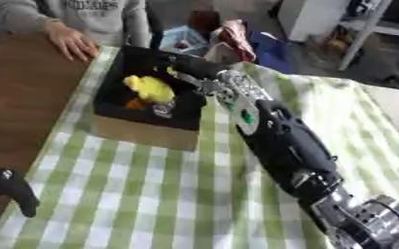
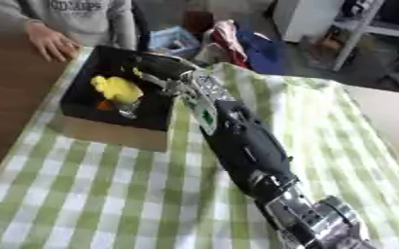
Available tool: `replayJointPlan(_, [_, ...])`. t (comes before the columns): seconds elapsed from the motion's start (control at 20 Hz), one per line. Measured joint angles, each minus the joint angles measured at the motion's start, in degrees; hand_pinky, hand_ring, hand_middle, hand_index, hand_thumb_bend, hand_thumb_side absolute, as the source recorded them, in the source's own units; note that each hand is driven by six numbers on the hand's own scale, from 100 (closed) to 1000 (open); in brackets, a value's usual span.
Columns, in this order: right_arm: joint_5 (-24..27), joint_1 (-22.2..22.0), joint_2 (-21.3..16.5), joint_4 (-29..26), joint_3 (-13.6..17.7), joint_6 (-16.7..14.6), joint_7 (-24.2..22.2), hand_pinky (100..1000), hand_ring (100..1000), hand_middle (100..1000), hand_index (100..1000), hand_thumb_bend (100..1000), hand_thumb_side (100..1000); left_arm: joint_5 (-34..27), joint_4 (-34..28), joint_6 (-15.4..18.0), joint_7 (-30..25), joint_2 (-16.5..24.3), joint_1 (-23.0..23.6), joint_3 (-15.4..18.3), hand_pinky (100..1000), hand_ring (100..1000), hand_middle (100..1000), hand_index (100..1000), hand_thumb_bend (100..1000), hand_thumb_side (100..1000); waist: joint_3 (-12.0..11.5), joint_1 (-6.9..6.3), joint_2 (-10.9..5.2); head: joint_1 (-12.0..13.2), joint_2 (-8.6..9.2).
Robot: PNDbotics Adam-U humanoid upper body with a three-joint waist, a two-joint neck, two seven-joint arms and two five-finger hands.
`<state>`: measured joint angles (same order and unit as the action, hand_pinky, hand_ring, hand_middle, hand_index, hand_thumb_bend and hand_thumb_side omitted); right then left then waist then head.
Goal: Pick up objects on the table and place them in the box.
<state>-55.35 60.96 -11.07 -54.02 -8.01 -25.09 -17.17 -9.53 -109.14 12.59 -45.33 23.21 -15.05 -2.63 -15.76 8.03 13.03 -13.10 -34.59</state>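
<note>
Right arm point(image 1: 280, 141) enters from the lower right corner and stretches diagonally up to the box point(image 1: 117, 104). Right hand point(image 1: 186, 65) sits over the box's far right part, above its rim; its fingers blur into the dark interior, so I cannot tell whether they are spread or curled.

Yellow object point(image 1: 152, 88) lies inside the box, left of and just below the hand, near it; contact cannot be judged. Shape rounded and lumpy, surface matte. A small orange bit point(image 1: 135, 103) shows beside its lower left edge, and a pale, shiny, roundish thing point(image 1: 164, 112) lies just below it, against the near wall.

Box: black, rectangular, low-walled, with a brown cardboard-like outer face along its near side.

Tablecloth point(image 1: 152, 194): green and white check, soft, slightly creased at the right. Bare brown wood table point(image 1: 15, 107) shows to its left.

Arm: black smooth shell on the forearm, silver ribbed metal joints at the wrist and near the elbow, a small green mark on the wrist section.

Left hand point(image 1: 7, 187) rests at the lower left edge, black, fingers relaxed and hanging down, holding nothing.
</note>
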Motion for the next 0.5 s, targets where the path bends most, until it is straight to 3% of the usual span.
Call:
replayJointPlan(0.3, [1.3, 0.1, -1.7, -2.0, 0.2, 1.5, 0.6, 829, 854, 936, 972, 370, 674, 0.0, 0.0, 0.0, 0.0, 0.0, 0.4, 0.0, 642, 553, 567, 704, 100, 757, 0.3, -0.2, -0.33, 0.1, 0.0])
replayJointPlan(0.5, [2.0, 0.1, -2.8, -3.7, 0.6, 4.0, 3.5, 819, 845, 924, 966, 382, 576, 0.0, 0.0, 0.1, 0.1, 0.0, 0.4, 0.0, 641, 552, 567, 704, 100, 759, 0.7, -0.23, -0.35, 0.3, 0.0])
